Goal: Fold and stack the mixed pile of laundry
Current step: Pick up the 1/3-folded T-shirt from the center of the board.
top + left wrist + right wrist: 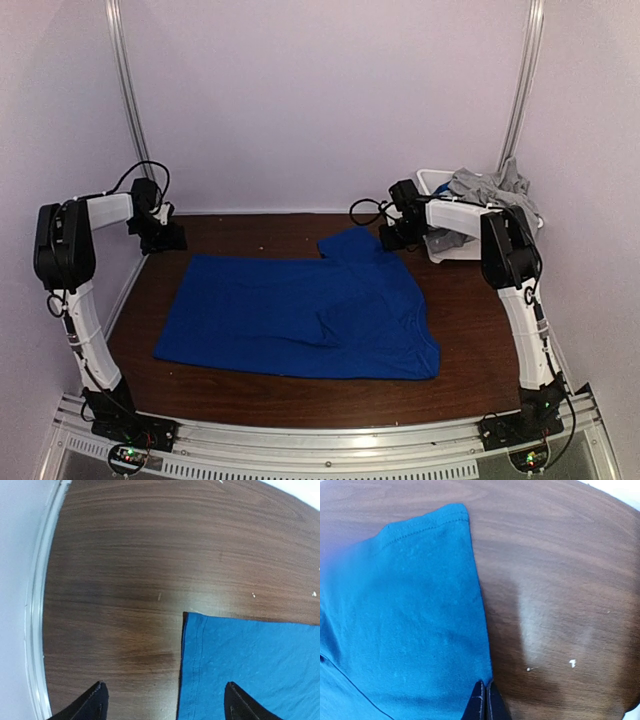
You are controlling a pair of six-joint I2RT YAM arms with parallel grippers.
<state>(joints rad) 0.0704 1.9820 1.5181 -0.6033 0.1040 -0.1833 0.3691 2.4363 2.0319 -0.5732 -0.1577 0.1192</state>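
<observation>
The left arm rises from its base, bends at the elbow and reaches to 10 o'clock on the table [250,228], where the left gripper [165,702] points down with its fingers spread wide, one over bare wood and one over the shirt's hemmed corner, touching neither as far as can be seen. The right arm folds the same way toward 1 o'clock, and the right gripper [485,702] has its fingers pressed together right at the edge of the sleeve [420,595] (whether any cloth is caught between them cannot be told). The shirt [300,315] is royal blue and lies spread flat across the middle of the table, wider than deep, with that one sleeve sticking out toward 1 o'clock and a few soft wrinkles near its 4 o'clock corner. At 2 o'clock stands a white bin [432,183], tilted slightly, with grey clothes [490,185] heaped in it and spilling over its rim.
</observation>
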